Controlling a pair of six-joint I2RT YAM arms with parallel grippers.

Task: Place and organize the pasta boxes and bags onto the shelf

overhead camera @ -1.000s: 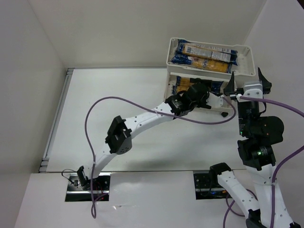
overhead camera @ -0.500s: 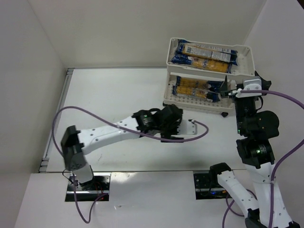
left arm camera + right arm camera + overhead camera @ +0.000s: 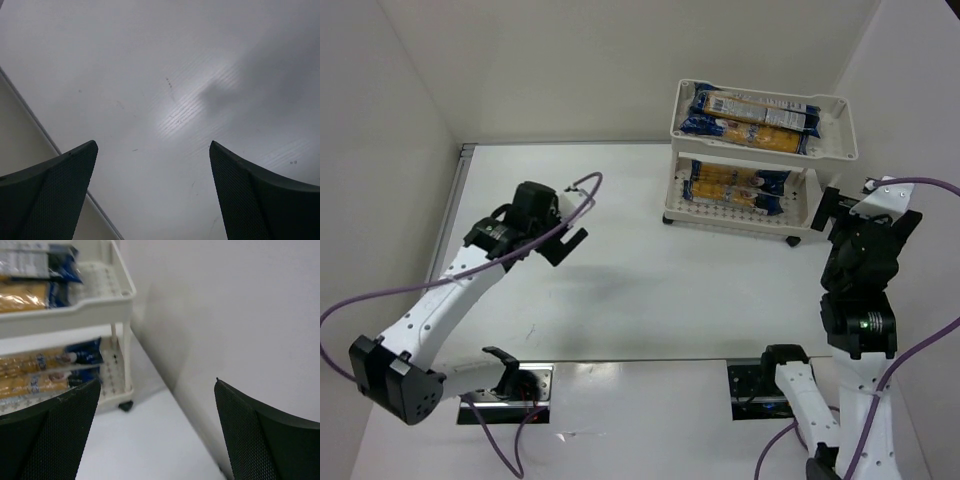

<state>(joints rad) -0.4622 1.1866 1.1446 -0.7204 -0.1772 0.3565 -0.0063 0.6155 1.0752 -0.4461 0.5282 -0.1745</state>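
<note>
Since the earlier frame, the left arm has swung away from the lower tier of the shelf [image 3: 832,138] to the far left of the table [image 3: 650,290], and the right arm has drawn back from the shelf's right end.

Left pincer [image 3: 152,145]: spread wide, nothing between its fingers, hanging over bare table well apart from the shelf. Right pincer [image 3: 156,382]: likewise spread and empty, near the shelf's right end but not touching it.

All the pasta packs in view lie on the shelf and none shows on the table. At least three lie side by side on the upper tier [image 3: 752,107], and at least two more on the lower tier [image 3: 735,183], where the upper tray hides part of the row, so the count there is uncertain.

Orientation: each pack lies flat with its long axis along the length of its tray, running left to right in the overhead view. The dark blue ends point toward the shelf's short sides, and the packs lie roughly parallel.

Handling (judged): the packs look light. The film is probably slick and yielding, and the long pasta inside is brittle under bending. A grip across the narrow width near mid-length would balance a pack best; a grip at one end would let it droop.

Placement appears complete, with only minor straightening possibly left.
</note>
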